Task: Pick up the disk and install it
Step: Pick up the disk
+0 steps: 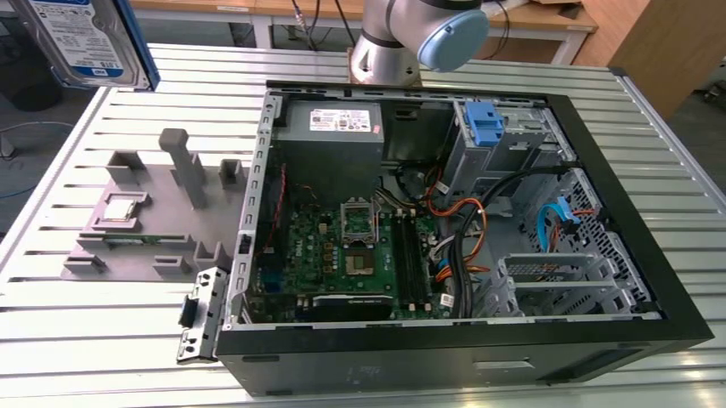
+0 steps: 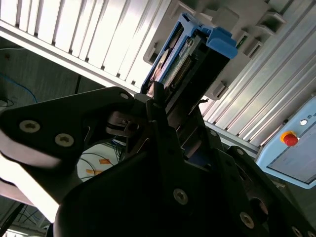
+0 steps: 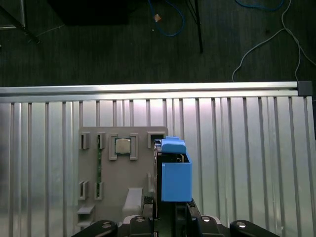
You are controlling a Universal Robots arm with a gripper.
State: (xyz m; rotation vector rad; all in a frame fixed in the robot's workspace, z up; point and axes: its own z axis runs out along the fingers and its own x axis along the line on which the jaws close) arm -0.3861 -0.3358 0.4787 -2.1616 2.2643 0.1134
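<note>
Second wrist view: claw point(image 2: 160, 103) clamped on the disk point(image 2: 190, 59), its blue carrier end out beyond the claw.

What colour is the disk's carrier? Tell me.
Blue; the disk's carrier shows best in first wrist view.

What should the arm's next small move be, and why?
Probably carry the silver disk in its blue plastic carrier toward the exterior view's right, over the open black computer case. The gripper holds it in the air near the grey plastic parts tray, outside the case.
</note>
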